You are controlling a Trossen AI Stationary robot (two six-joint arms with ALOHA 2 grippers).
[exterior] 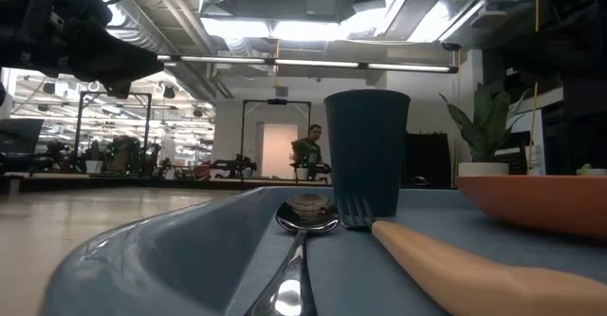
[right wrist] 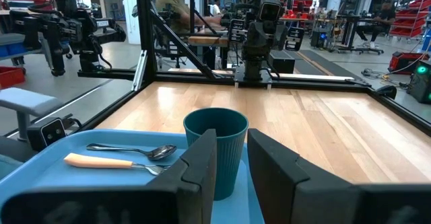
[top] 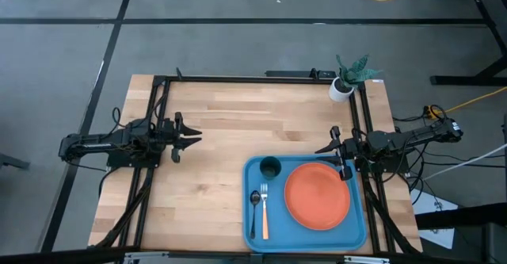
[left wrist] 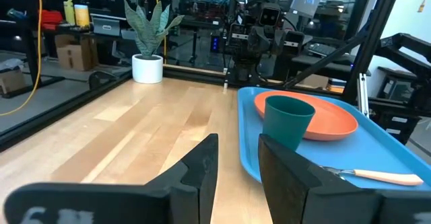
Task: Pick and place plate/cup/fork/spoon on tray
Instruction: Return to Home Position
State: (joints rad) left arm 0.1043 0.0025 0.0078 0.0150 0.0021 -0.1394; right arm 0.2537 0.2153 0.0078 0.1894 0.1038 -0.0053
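Observation:
The blue tray (top: 356, 231) lies at the table's near right. On it lie the orange plate (top: 317, 195), the dark teal cup (top: 270, 167) standing upright at its far left corner, the dark spoon (top: 254, 210) and the orange-handled fork (top: 264, 215), side by side near its left rim. My left gripper (top: 192, 139) is open and empty over the table's left side. My right gripper (top: 326, 154) is open and empty above the tray's far edge, right of the cup. The cup also shows ahead of it in the right wrist view (right wrist: 215, 140).
A white pot with a green plant (top: 345, 82) stands at the table's far right corner. Bare wood lies between the two grippers and left of the tray. A person shows in the room beyond the table (exterior: 305, 151).

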